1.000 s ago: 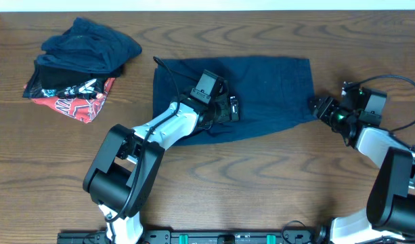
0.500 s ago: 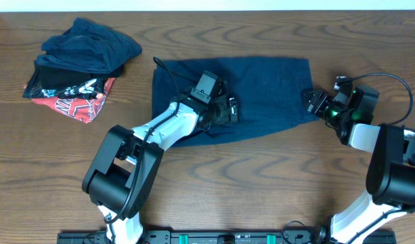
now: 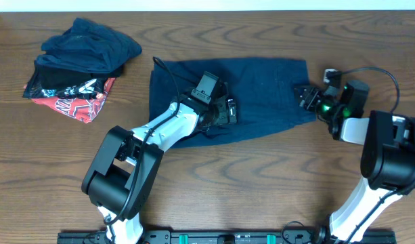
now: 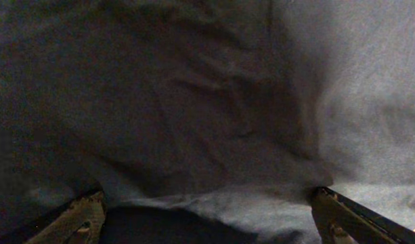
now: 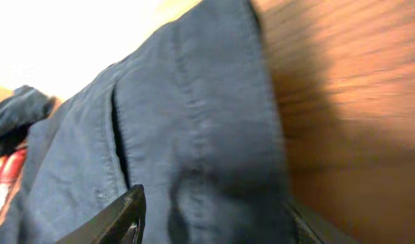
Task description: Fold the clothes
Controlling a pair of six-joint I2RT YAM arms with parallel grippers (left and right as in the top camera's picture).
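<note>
A wide navy garment [image 3: 268,85] lies spread flat at the middle of the wooden table. My left gripper [image 3: 225,110] rests on its lower middle part, with wrinkled cloth around it. In the left wrist view its fingers [image 4: 207,220] are wide apart, pressed onto the navy cloth [image 4: 193,102]. My right gripper [image 3: 306,95] is at the garment's right edge. In the right wrist view its fingers [image 5: 217,220] are apart, with the hemmed edge of the cloth [image 5: 187,122] between them.
A pile of clothes sits at the far left: crumpled navy pieces [image 3: 89,44] on top and a red-and-black printed one [image 3: 78,91] below. Bare wooden table [image 3: 261,176] lies in front of the garment and shows to the right of it [image 5: 342,102].
My right gripper has moved left and slightly away from the front, from the bare table onto the garment's right edge. The garment's right side has shifted a little. The left gripper has stayed in place.
</note>
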